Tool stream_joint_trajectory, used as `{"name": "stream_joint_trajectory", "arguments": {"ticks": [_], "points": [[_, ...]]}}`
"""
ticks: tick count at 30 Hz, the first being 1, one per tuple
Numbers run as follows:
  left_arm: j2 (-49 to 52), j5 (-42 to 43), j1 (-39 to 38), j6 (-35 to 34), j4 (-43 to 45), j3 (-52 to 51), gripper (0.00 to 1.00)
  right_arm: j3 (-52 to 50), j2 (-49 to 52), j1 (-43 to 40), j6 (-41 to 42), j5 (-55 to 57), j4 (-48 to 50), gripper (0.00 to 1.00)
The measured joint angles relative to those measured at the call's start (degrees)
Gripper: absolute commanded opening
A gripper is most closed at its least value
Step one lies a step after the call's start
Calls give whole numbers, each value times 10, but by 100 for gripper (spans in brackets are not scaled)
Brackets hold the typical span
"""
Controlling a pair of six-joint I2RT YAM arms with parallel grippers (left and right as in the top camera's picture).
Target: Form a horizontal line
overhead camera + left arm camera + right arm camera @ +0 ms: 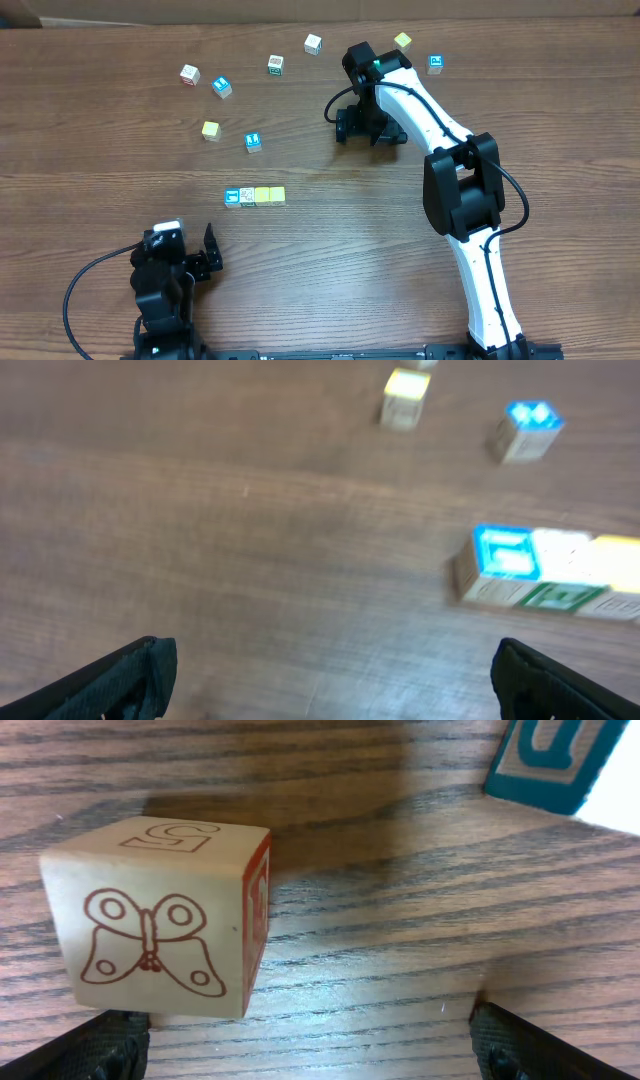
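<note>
Now the horizontal line (255, 196) of four touching cubes lies in the middle of the desk (100, 150). The left pincer (207, 256) stands wide open and empty below it. The right pincer (370, 128) is open too, with a butterfly cube (160, 935) just before it.

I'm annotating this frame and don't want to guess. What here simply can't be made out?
- Overhead: the icons on the row of four cubes are too small to read.
- Left wrist: that row is blurred and cut off by the right edge.
- Right wrist: a teal-lettered cube is cut off by the top-right corner.
- Overhead: the butterfly cube cannot be found; the right gripper may cover it.
</note>
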Motion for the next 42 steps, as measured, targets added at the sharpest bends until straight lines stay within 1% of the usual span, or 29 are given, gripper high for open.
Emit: {"name": "stream_joint_trajectory", "arguments": {"ticks": [7, 12, 17, 28, 42], "points": [[-96, 0, -55, 2, 0, 0, 100, 0, 0, 0, 0, 0, 0, 100], [-180, 0, -96, 35, 0, 0, 100, 0, 0, 0, 0, 0, 0, 100], [-217, 0, -103, 59, 0, 0, 100, 0, 0, 0, 0, 0, 0, 100], [-228, -4, -103, 74, 0, 0, 99, 0, 0, 0, 0, 0, 0, 100], [-228, -4, -103, 76, 0, 0, 100, 0, 0, 0, 0, 0, 0, 100]]}}
